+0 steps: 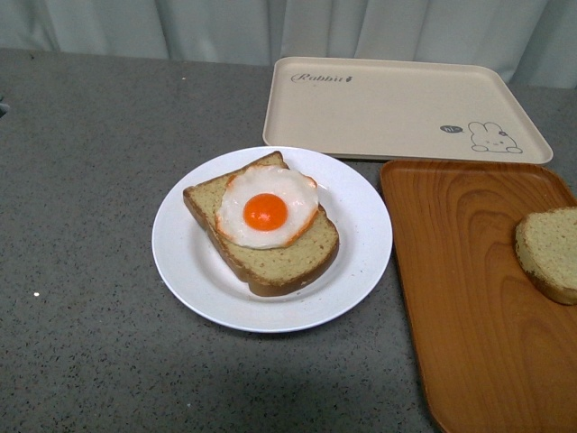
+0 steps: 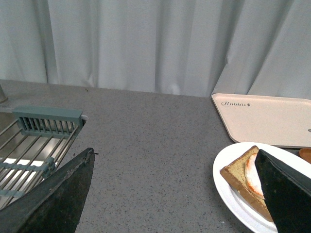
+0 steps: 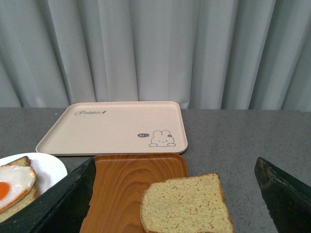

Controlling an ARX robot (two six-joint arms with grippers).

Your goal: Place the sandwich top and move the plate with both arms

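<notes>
Setting: A grey speckled surface runs back to a pale pleated curtain. Neither arm shows in the front view.
Plate: The round white plate sits on the surface near the middle of the front view. Its right rim is just beside the wood-grain tray and its far rim is near the beige tray.
On the plate: A bread slice lies flat across the middle, turned at an angle. A fried egg rests on its upper face, orange yolk up.
Sandwich top: The sandwich top lies flat on the wood-grain tray, toward that tray's right side, with its plain speckled face up. The edge of the front view cuts part of it off. It lies apart from the plate, and no finger touches it.
Beige tray: Printed with a small rabbit and the word "Rabbit", it lies on the surface beyond the plate and the wood-grain tray, close to the curtain.
Left tool: The left tool is spread wide, with nothing between its black fingers. Its wrist view looks across bare surface, with the plate and egg-topped slice behind one finger and a metal rack behind the other.
Right tool: The right tool is also spread wide and grips nothing. In its wrist view the sandwich top and the wood-grain tray appear between the two fingers, and the edge of the plate shows beside one of them.
</notes>
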